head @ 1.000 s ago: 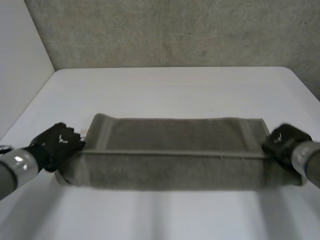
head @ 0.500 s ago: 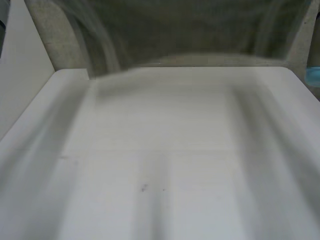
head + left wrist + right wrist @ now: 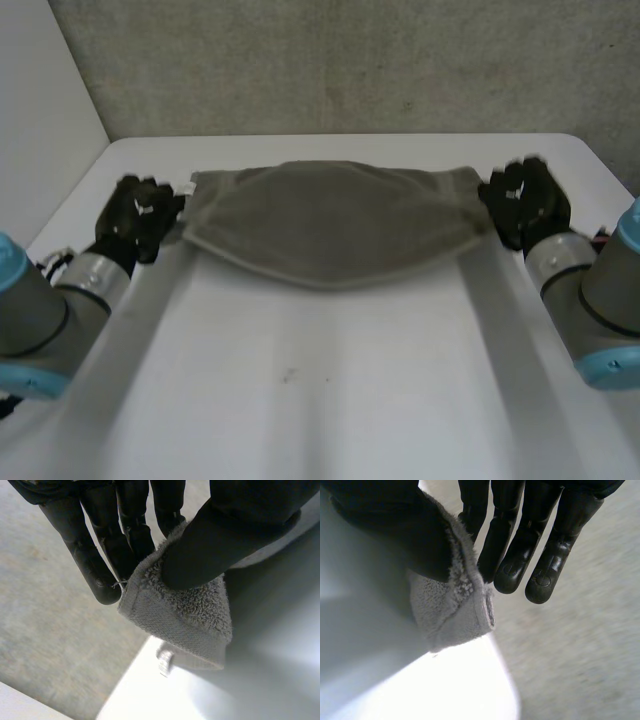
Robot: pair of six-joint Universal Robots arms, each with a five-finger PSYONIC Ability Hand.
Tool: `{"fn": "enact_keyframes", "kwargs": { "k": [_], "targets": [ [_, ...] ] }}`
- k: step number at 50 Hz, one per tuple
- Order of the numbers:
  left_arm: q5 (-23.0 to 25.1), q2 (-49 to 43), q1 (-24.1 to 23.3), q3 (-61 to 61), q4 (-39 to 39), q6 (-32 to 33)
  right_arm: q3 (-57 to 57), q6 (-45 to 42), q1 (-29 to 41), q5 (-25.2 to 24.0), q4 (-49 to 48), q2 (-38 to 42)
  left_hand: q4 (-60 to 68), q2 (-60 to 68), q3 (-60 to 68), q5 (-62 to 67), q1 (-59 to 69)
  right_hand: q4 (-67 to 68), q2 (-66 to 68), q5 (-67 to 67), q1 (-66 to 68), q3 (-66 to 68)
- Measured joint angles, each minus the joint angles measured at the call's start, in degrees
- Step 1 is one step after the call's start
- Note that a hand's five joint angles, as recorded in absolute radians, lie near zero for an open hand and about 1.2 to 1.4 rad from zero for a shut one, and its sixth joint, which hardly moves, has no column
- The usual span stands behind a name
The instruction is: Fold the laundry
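So the big change: the towel (image 3: 335,220) is up off the tabletop (image 3: 330,390) now. In the head view from 1 second ago it lies folded flat on the near part of the tabletop with a hand at each end. Half a second ago it's just a blur way up high. Now it hangs stretched above the far part of the tabletop, close to the far edge, with its middle sagging in a curve. I can't tell whether that low middle brushes the tabletop or clears it.

My read is that I'm mid-swing on a fold: the cloth is carried out and spread, so what it needs next is a lay-down on the tabletop with both ends kept level.

Grip check from the wrist views:
- left hand (image 3: 135,220), over the tabletop's far left side: thumb presses a towel corner (image 3: 185,615) against the straight fingers (image 3: 100,555), so it's pinching the towel.
- right hand (image 3: 525,200), over the tabletop's far right side: same deal, thumb clamps the other end's corner (image 3: 450,615) against its fingers (image 3: 540,555).

Head count: 1 towel, 2 hands, 2 arms, 1 tabletop. I see 1 small tag or loop sticking out under the left-hand corner. No other laundry is on the tabletop.
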Motion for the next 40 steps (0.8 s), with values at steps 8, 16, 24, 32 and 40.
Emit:
{"fn": "enact_keyframes", "kwargs": {
  "k": [8,16,24,32,40],
  "targets": [
    [0.0,5.2,3.6,-8.7,-4.4,8.4,1.6,-6.5,-1.9,0.7,17.4,-2.2,0.0,0.0,0.0,0.0,0.0,0.0,0.0,0.0,-0.1,0.0],
    [0.4,23.5,9.3,-14.1,-32.1,16.2,3.5,-13.6,-6.6,0.4,42.6,-15.8,0.0,0.0,0.0,0.0,0.0,0.0,0.0,0.0,0.0,0.0],
    [5.4,32.2,11.9,-13.3,-52.6,18.1,3.4,-15.9,-8.6,-1.6,53.1,-21.8,0.0,0.0,0.0,0.0,0.1,0.0,0.0,0.0,-0.1,0.0],
    [7.6,23.8,10.8,-8.5,-44.6,17.9,-1.2,-15.4,-7.9,-1.8,47.9,-13.8,0.0,0.0,0.0,0.0,0.1,0.0,0.0,0.0,0.0,0.0],
    [5.0,5.7,4.7,5.7,-35.4,17.6,-12.4,-12.3,-4.3,2.8,39.5,0.5,0.0,0.0,0.0,0.0,0.1,0.0,0.0,0.0,0.0,0.0]
  ]
}}
